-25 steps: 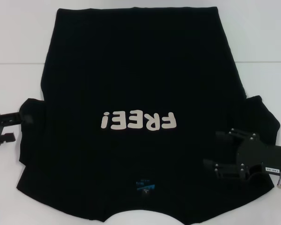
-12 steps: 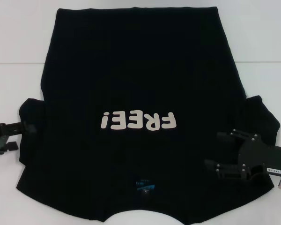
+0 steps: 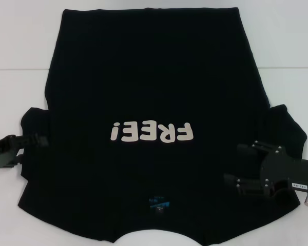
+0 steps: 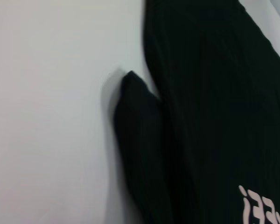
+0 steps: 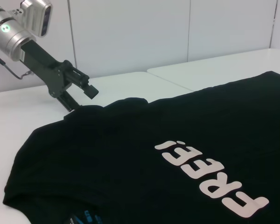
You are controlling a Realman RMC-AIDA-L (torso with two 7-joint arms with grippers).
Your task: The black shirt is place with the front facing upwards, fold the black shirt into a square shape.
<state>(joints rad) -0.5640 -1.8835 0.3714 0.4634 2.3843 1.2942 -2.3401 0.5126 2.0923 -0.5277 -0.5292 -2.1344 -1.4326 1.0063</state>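
Note:
The black shirt (image 3: 154, 87) lies flat and front up on the white table (image 3: 20, 51), collar toward me. Its cream letters "FREE!" (image 3: 151, 132) read upside down, and a small blue neck label (image 3: 159, 203) shows near the collar. My left gripper (image 3: 32, 148) is open at the left sleeve (image 3: 36, 120), its upper finger over the cloth. From the right wrist, the left gripper (image 5: 82, 100) has its lower finger touching the sleeve's edge. My right gripper (image 3: 235, 164) hovers open over the shirt near the right sleeve (image 3: 287, 128). The left wrist view shows the sleeve (image 4: 140, 140) beside the shirt's body (image 4: 214, 93).
White tabletop surrounds the shirt on the left, right and far side. A seam between two table sections (image 3: 15, 69) runs across behind the sleeves. A pale wall (image 5: 177, 32) stands past the table's edge.
My left gripper has moved in from the left edge toward the shirt and now reaches over the left sleeve. The right arm and the shirt have not moved.

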